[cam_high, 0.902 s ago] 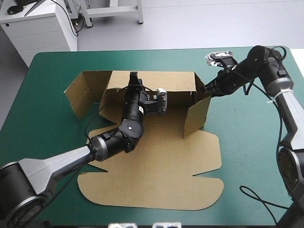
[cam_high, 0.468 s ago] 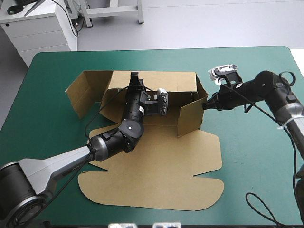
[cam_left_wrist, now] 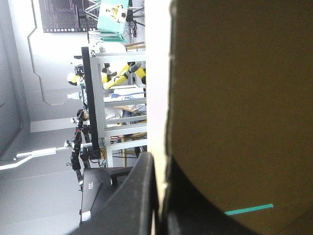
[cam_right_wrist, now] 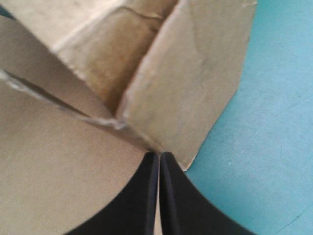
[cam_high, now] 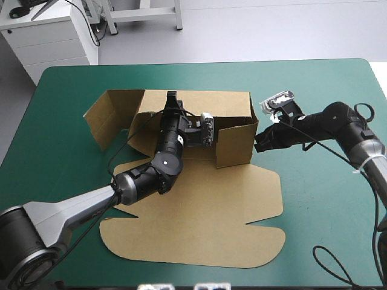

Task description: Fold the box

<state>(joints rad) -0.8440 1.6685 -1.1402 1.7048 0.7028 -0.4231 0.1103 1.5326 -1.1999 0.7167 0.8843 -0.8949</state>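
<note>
Robot at work on a fold: the right hand [cam_right_wrist: 159, 155], its black fingers closed to a single point, presses its tip low against the outer face of the right side wall [cam_high: 234, 145] of the brown box [cam_high: 199, 235]. That wall stands upright, swung in across the box's right end. The wrist view is too tight to rule out a sliver of board nipped between the fingers, but they appear simply closed and pushing.

The left hand [cam_high: 171, 98] reaches over the box floor and grips the top edge of the rear wall [cam_high: 211, 101] nearer its left end. The board is clamped between its fingers, and the wall stands upright.

Beyond the box's left end, the left side wall [cam_high: 100, 121] splays outward, not yet turned in. The broad lid panel [cam_high: 193, 241] lies flat on the teal-green surface [cam_high: 320, 229], on the box's near side.

The box's long axis runs left to right, and the wall being worked lies straight ahead of the right hand, toward the box's centre. Any further push would likely go along that axis, with the right hand clearly the nearer one.
</note>
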